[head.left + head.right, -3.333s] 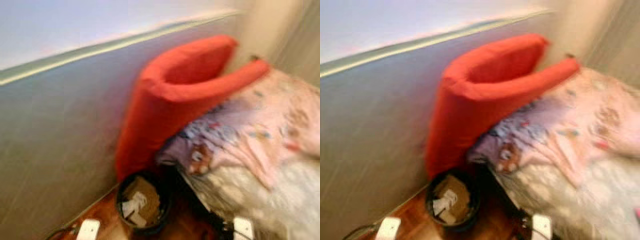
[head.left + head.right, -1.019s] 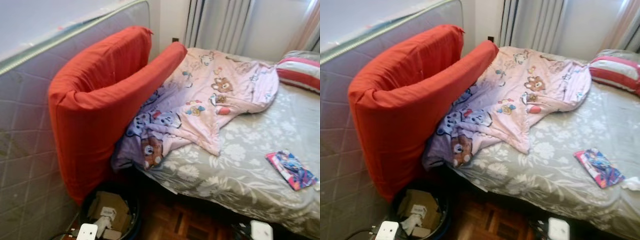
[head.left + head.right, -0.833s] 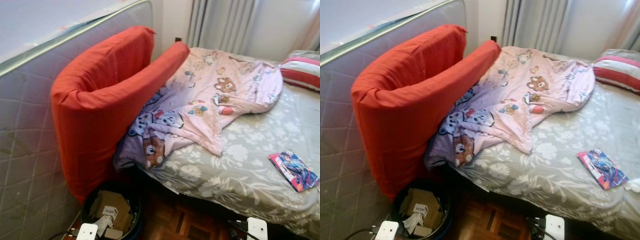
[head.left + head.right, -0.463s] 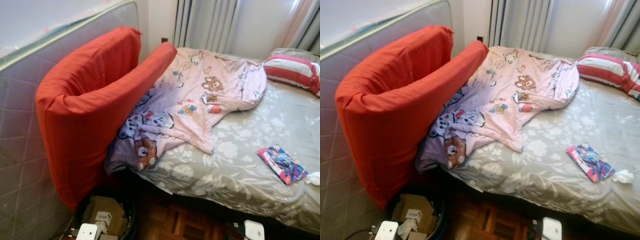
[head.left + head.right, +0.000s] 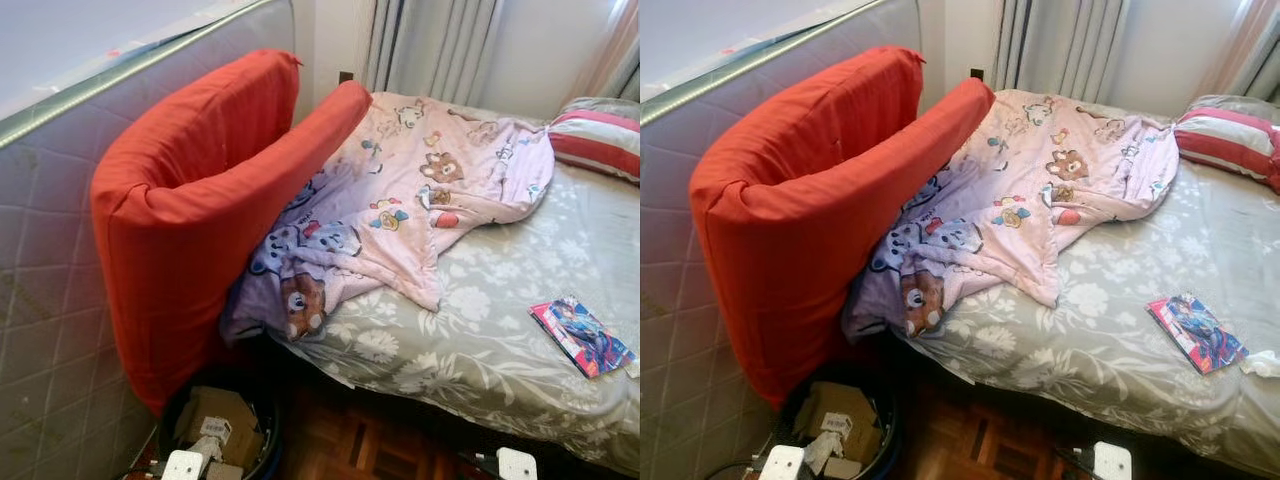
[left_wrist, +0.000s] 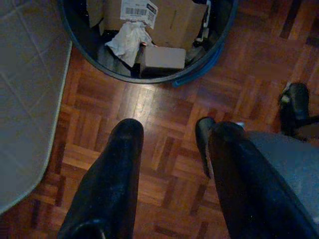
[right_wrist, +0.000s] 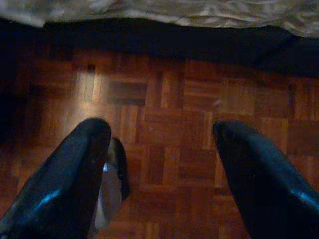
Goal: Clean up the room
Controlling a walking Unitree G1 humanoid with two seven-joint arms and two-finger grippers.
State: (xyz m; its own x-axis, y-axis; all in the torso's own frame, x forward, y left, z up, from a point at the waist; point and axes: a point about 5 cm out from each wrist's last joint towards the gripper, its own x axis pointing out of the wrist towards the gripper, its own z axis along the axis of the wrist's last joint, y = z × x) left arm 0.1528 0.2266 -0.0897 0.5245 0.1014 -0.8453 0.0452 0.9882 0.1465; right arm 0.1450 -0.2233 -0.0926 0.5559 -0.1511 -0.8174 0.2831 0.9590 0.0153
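Observation:
A colourful magazine point(image 5: 582, 337) lies on the grey flowered bedspread point(image 5: 480, 340) at the right, with a crumpled white tissue point(image 5: 1262, 364) beside it. A pink and lilac bear-print blanket point(image 5: 400, 210) is heaped across the bed. A folded red pad point(image 5: 200, 200) leans from the bed's corner against an upright mattress point(image 5: 50, 300). Below it stands a dark bin point(image 5: 222, 430) holding cardboard and paper. My left gripper point(image 6: 167, 130) hangs open over the parquet just short of the bin point(image 6: 149, 45). My right gripper point(image 7: 160, 129) hangs open above the floor by the bed's lower edge.
A red-and-white striped pillow point(image 5: 595, 150) sits at the bed's far right, curtains point(image 5: 440, 45) behind it. Parquet floor point(image 5: 370, 445) runs between me and the bed. The white wrist parts of my arms point(image 5: 183, 465) point(image 5: 517, 463) show at the bottom edge.
The camera swung from the wall and bin round to the bed, then kept shifting slightly. The things on the bed have not moved, and both arms still hang low.

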